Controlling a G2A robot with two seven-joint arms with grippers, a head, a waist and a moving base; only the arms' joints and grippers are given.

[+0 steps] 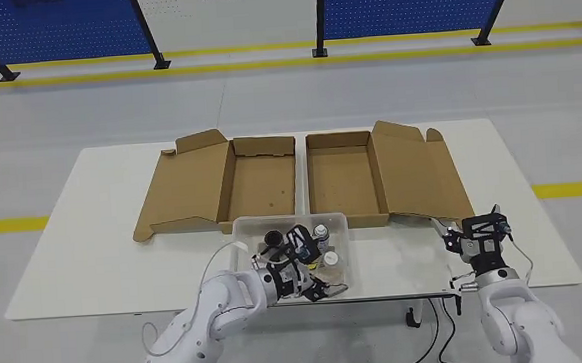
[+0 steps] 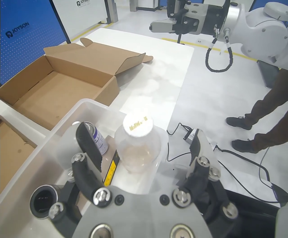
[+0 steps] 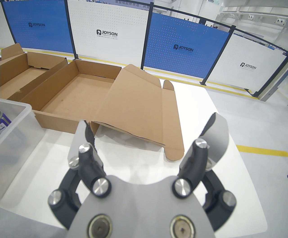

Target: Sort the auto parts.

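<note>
The left claw (image 2: 140, 131) hangs spread wide at a corner of the clear plastic bin (image 2: 65, 119). A white-capped clear bottle (image 2: 137, 146) sits between its fingers with a gap on each side. Beside the bottle, a small labelled can (image 2: 100, 140) is half hidden behind one finger. The right claw (image 3: 149, 126) is also apart, above the desk (image 3: 202, 108) by an open cardboard box (image 3: 74, 97).

Matt cardboard boxes (image 1: 266, 188), translucent plastic bin (image 2: 99, 105), frosted plastic bottle (image 2: 139, 148)
</note>
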